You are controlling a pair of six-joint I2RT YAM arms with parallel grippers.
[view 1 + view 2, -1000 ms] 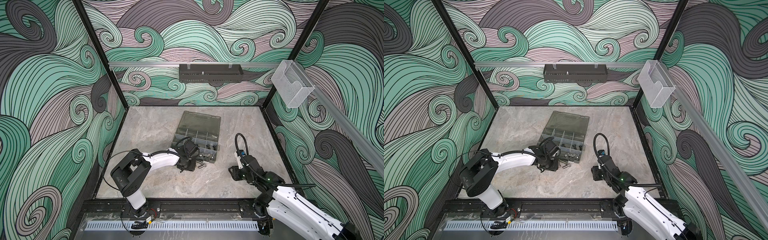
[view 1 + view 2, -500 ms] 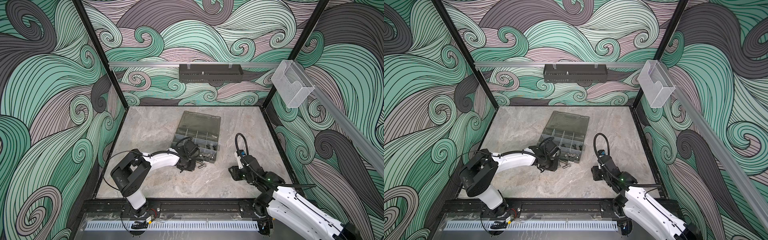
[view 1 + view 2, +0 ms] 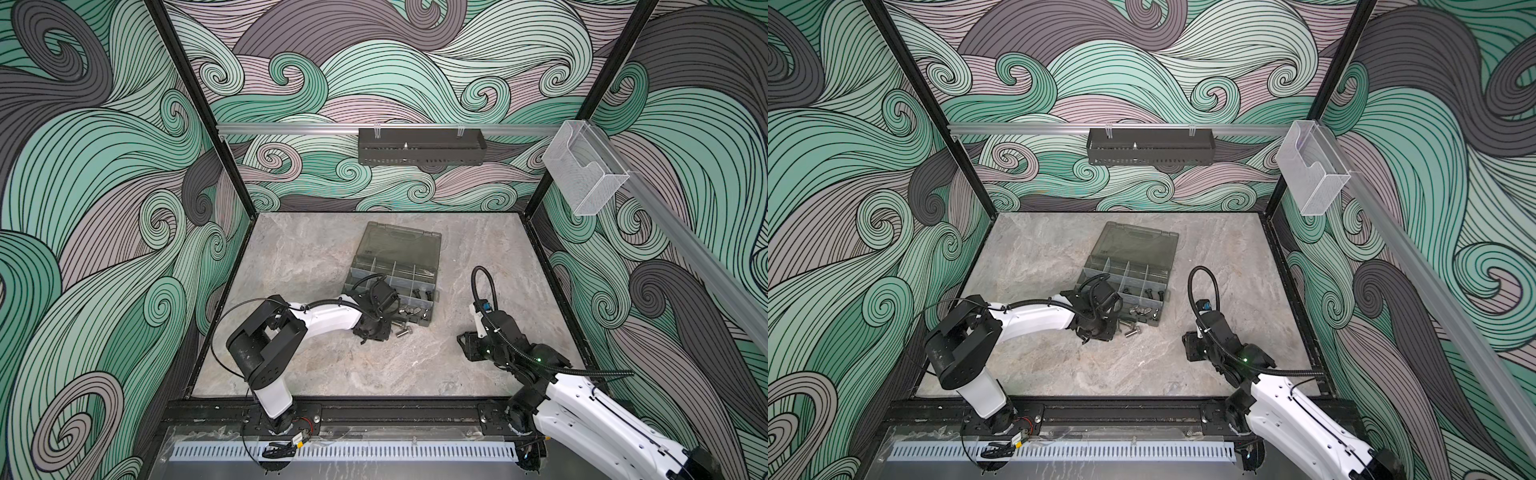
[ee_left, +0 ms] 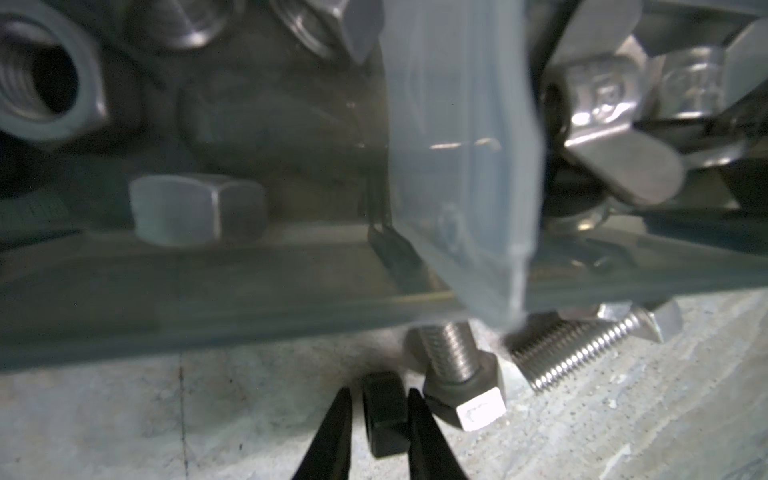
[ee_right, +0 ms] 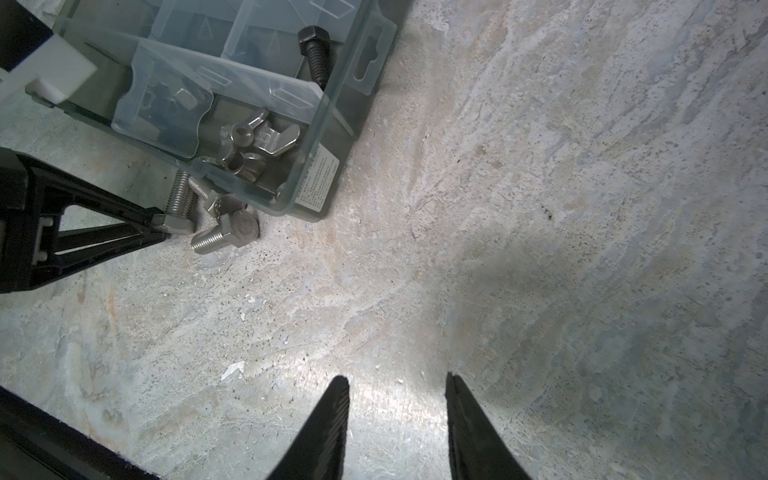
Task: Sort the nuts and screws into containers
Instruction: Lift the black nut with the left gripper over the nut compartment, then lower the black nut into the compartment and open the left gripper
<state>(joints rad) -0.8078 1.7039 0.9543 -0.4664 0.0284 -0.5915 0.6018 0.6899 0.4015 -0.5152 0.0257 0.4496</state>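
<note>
Top views take in a booth walled in green and grey swirls, its floor a mottled grey stone counter, bare but for one knot of work. A smoky case lies lid-open, just ahead of the left end effector and well apart from the right end effector. The left arm reaches low to the case's near wall; the right arm hangs back. The right end effector stands partly open and empty above bare counter. Inside the cells, wing nuts share one and a black screw lies in another. Three silver screws lie loose on the counter against the case, just beside the left end effector. Smallest of all, a black nut sits on the counter between the left fingers. Over the past second those jaws have drawn in to a narrow slit around it. A sliver of counter shows on one side, so whether the grip has bitten cannot be told. If it holds, the nut looks bound for a cell, with the silver screws left to follow.
</note>
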